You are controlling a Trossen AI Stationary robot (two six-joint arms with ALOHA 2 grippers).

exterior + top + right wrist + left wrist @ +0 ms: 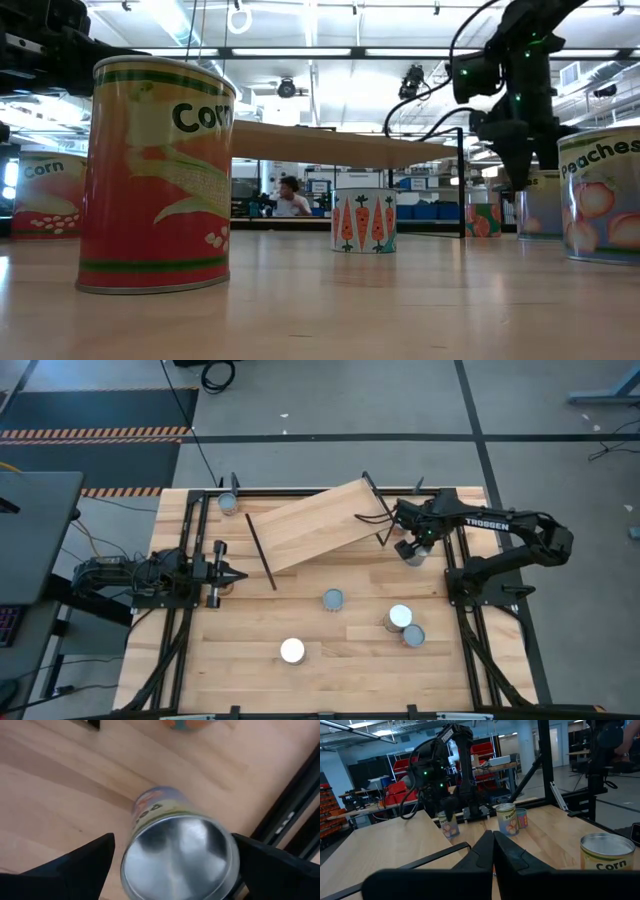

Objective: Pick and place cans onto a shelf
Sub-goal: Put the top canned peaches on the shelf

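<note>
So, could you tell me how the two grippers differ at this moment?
The right gripper reaches over the table beside the shelf, jaws open on either side of a can. The left gripper waits near the table's left edge, jaws shut and holding nothing. Both are dark and two-fingered.

The light wooden shelf board on thin black rod legs point(312, 524) lies slantwise across the far middle of the wooden table point(250, 660), taking up most of that stretch. The right gripper point(411, 550) hangs with fingers spread either side of a silver-topped can point(179, 854) just off the shelf's right end, crowding that gap. Another can point(229, 502) stands at the far left corner. Toward the near edge, a grey-topped can point(333, 599) and a white-topped can point(292, 651) stand well apart, with bare wood between. Two touching cans point(405, 626) narrow the near right side. The left gripper point(237, 573) points inward from the left edge.
</note>
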